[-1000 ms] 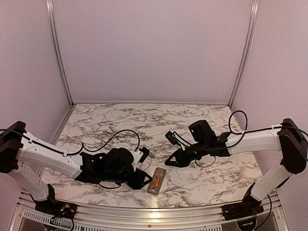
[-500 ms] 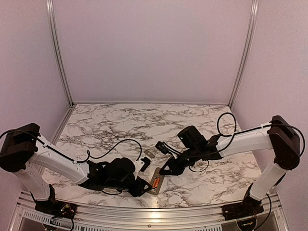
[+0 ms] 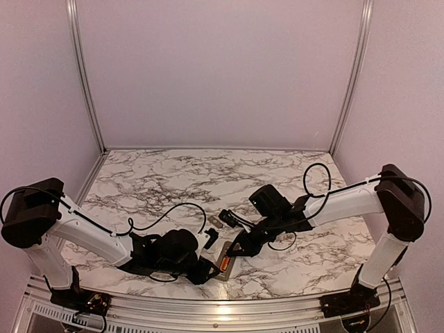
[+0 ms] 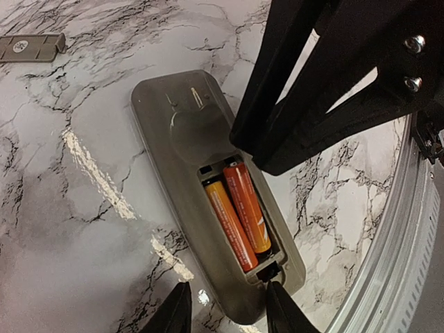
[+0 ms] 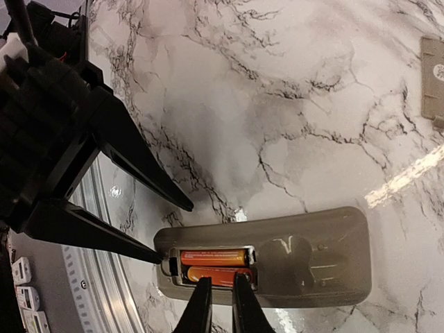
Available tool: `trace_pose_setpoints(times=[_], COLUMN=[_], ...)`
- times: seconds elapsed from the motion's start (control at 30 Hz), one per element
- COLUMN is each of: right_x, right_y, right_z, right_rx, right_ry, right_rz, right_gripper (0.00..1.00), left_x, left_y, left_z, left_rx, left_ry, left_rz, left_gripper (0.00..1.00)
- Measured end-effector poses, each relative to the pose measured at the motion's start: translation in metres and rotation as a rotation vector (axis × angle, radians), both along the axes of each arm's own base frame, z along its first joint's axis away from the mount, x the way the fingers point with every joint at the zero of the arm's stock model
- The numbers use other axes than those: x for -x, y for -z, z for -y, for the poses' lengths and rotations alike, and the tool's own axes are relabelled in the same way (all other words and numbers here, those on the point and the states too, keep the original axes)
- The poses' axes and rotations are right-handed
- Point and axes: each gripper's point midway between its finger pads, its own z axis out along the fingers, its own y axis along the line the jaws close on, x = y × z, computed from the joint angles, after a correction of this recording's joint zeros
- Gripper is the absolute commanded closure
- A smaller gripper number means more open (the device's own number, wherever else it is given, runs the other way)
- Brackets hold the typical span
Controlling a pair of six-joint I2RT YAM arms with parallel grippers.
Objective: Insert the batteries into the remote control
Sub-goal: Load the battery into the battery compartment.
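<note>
The remote control [image 4: 182, 132] lies grey back up near the table's front edge, also seen as the remote control [image 3: 224, 262] from above. Two orange batteries [image 4: 237, 216] lie side by side in its open recess. My left gripper [image 4: 229, 311] is open and straddles the remote's near end, one fingertip [image 5: 161, 257] touching that end. My right gripper [image 5: 222, 295] comes in from the other side. Its fingers stand a narrow gap apart, with nothing between them. Their tips rest over the nearer battery [image 5: 216, 276].
The loose grey cover plate [image 5: 433, 82] lies flat on the marble, apart from the remote, and shows as the cover plate [image 4: 31, 47] at the left wrist view's top left. The table's metal front rail [image 4: 409, 243] runs close beside the remote.
My right gripper has moved left and down onto the remote's battery recess, its fingers narrowing. My left gripper has moved down to the remote's near end.
</note>
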Motion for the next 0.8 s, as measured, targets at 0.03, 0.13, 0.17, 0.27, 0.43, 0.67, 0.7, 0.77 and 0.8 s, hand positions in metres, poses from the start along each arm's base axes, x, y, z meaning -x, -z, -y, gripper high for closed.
trace_pose_setpoints(times=[0.03, 0.13, 0.17, 0.27, 0.43, 0.67, 0.7, 0.77, 0.8], right_x=[0.0009, 0.0050, 0.0055, 0.0060, 0.0061, 0.0023, 0.0016, 0.0003, -0.0002], right_y=[0.0008, 0.0029, 0.0032, 0.0040, 0.0044, 0.0013, 0.0006, 0.0005, 0.0009], right_z=[-0.0006, -0.0013, -0.0012, -0.0010, -0.0008, -0.0043, -0.0051, -0.0065, -0.0072], right_rx=[0.002, 0.009, 0.010, 0.013, 0.015, 0.009, 0.008, 0.008, 0.008], right_ry=[-0.003, -0.013, -0.014, -0.015, -0.014, -0.011, -0.011, -0.011, -0.011], right_rz=[-0.001, -0.008, -0.010, -0.012, -0.013, -0.003, -0.001, 0.000, 0.000], right_gripper=[0.91, 0.91, 0.91, 0.91, 0.90, 0.89, 0.89, 0.88, 0.88], left_x=[0.0000, -0.0004, -0.0006, -0.0008, -0.0018, -0.0019, -0.0019, -0.0020, -0.0020], left_y=[0.0002, 0.0000, 0.0002, 0.0000, 0.0000, 0.0001, 0.0003, 0.0003, 0.0003], left_z=[0.0000, 0.0011, 0.0013, 0.0025, 0.0035, 0.0038, 0.0038, 0.0040, 0.0040], left_rx=[0.000, 0.000, 0.000, 0.001, 0.001, 0.002, 0.001, 0.001, 0.001], left_ry=[0.000, -0.001, -0.001, -0.002, -0.006, -0.008, -0.008, -0.008, -0.008], left_rz=[0.000, 0.000, 0.000, -0.002, 0.000, -0.003, -0.003, -0.003, -0.003], left_gripper=[0.62, 0.62, 0.62, 0.62, 0.62, 0.62, 0.62, 0.62, 0.62])
